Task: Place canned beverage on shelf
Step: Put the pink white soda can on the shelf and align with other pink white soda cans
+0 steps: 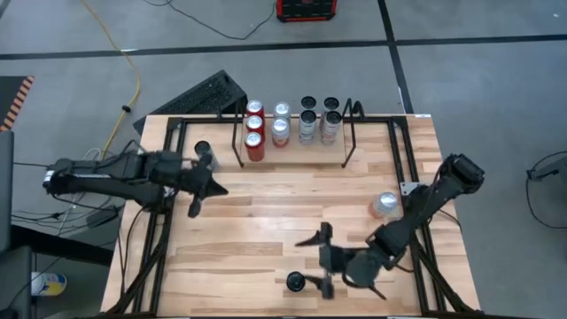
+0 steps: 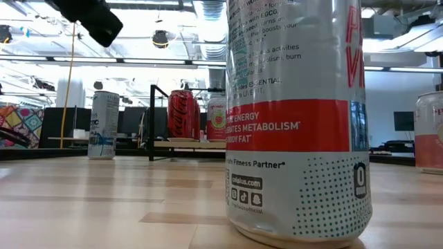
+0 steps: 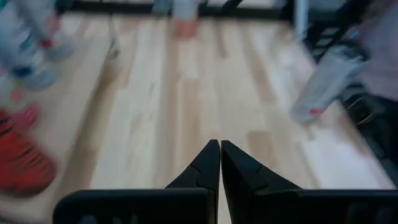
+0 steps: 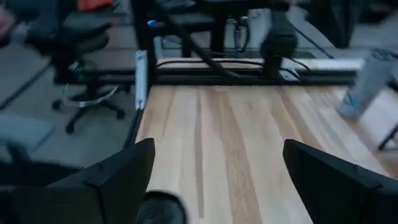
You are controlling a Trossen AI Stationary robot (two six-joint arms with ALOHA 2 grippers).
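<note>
The black wire shelf point(image 1: 348, 142) stands at the table's far middle and holds several cans, red ones point(image 1: 255, 126) on its left and white and dark-topped ones point(image 1: 319, 120) on its right. Three loose cans stand upright on the wood: one at the left point(image 1: 203, 151), one at the right point(image 1: 385, 205), and a white, red-banded one point(image 2: 297, 117) at the near edge point(image 1: 296, 282). My right gripper point(image 1: 317, 261) hovers open over the near edge, with that can's dark top point(image 4: 161, 208) low between its fingers. My left gripper point(image 1: 220, 188) is shut on nothing at the table's left, pointing toward the right.
Long black tubular rails point(image 1: 406, 151) run along the table's left and right sides and behind the shelf. A black keyboard point(image 1: 199, 93) lies off the far-left corner. Bare wood point(image 1: 283, 208) stretches between the shelf and the near edge.
</note>
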